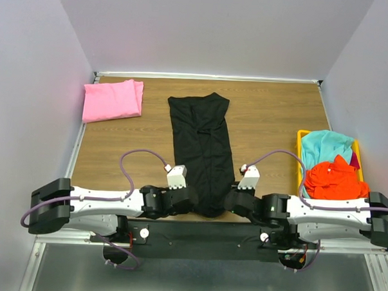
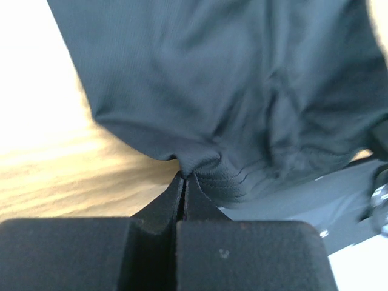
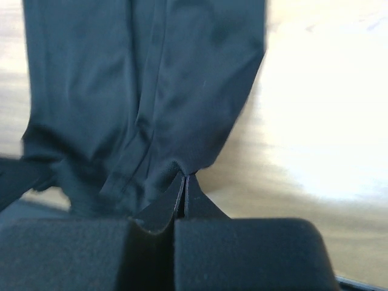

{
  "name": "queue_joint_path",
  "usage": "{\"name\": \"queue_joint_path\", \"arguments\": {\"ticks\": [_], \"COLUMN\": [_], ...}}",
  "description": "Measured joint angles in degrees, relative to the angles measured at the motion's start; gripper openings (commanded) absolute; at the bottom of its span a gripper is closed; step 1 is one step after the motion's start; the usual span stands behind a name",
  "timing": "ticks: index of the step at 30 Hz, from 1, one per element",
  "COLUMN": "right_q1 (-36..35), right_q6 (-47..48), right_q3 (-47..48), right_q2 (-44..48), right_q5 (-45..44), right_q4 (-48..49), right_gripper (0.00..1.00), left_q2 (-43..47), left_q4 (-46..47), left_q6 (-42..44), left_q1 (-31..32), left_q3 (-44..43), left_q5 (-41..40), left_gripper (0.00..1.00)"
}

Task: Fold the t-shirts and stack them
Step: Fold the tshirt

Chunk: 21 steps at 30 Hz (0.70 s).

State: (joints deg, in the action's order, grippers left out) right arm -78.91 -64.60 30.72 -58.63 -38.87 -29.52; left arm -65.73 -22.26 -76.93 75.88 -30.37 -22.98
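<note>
Lying lengthwise down the middle of the wooden table (image 1: 272,117), a black t-shirt (image 1: 202,146) folded into a narrow strip is pinched at its near hem. The left gripper (image 2: 183,177) and right gripper (image 3: 185,177) each clamp a corner at the table's near edge. Open wood shows on both sides of the strip. A folded pink t-shirt (image 1: 112,100) sits at the far-left corner. A teal shirt (image 1: 326,146) and an orange shirt (image 1: 334,180) fill a yellow bin (image 1: 300,140) at the right edge.

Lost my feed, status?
Left tool, right tool shut on black shirt, near hem. Shirt lies long, narrow. Pink shirt far left, apart.
</note>
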Motion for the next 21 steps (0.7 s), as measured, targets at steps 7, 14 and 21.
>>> {"name": "queue_joint_path", "arguments": {"ticks": [7, 14, 21], "right_q1": [6.93, 12.9, 20.46], "right_q6": [6.47, 13.68, 22.23], "right_q3": [4.22, 8.72, 13.68], "right_q2": [-5.05, -10.67, -20.17], "right_q5": [-2.08, -3.74, -3.74], "right_q4": [0.2, 3.89, 11.34], "right_gripper": [0.01, 0.01, 0.01], "left_q2": [1.75, 1.81, 1.9], "left_q4": [5.81, 13.25, 23.67], "left_q6": [-0.79, -0.2, 4.63], "left_q1": [-2.12, -6.62, -14.53], "left_q3": [0.61, 3.23, 6.21], "left_q5": [-6.1, -9.4, -9.94], "left_gripper": [0.0, 0.0, 0.0]}}
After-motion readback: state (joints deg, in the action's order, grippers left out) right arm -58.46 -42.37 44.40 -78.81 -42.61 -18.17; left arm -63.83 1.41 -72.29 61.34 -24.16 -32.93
